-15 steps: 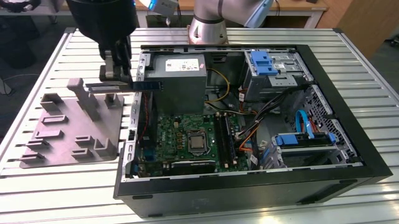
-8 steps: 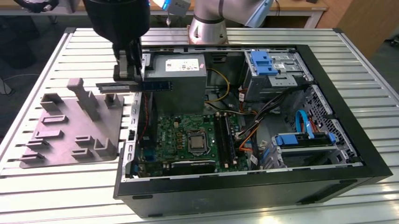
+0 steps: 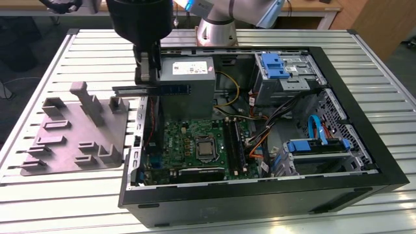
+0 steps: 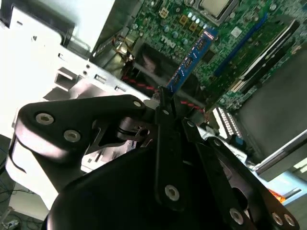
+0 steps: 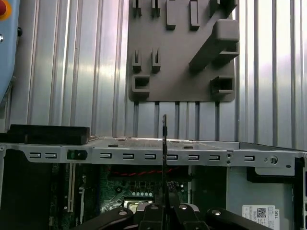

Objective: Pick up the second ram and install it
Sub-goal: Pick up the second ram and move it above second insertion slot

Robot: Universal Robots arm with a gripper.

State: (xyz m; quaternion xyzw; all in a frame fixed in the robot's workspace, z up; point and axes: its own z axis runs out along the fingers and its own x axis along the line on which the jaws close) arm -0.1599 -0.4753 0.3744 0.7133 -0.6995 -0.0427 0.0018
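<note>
The slatted metal worktop [image 3: 71,195] carries an open computer case [image 3: 371,141] lying on its side. Its green motherboard [image 3: 188,141] faces up, with the long black memory slots [image 3: 235,141] just to the exterior view's right of the processor socket. A grey holder tray [image 3: 65,146] with upright posts lies on the worktop just beside the case, at the exterior view's left.

The claw [image 3: 147,80] hangs over the far left corner of the case and is clamped on the second ram [image 3: 175,89]. The second ram is carried clear of the tray, lying level and on edge. It is above the case's left wall, and one end reaches toward the power supply [image 3: 188,73]. It is well apart from the memory slots. The grip sits near mid-length on the flat faces. In the first wrist view the second ram [image 5: 164,143] shows edge-on as a thin line crossing the case wall.

Handling, as judged:
- The module is probably light and stiff, so it needs little clamping force.
- It is thin and likely fragile under twist or side load.
- Grip the flat faces near the middle, keeping the contact edge free.
</note>
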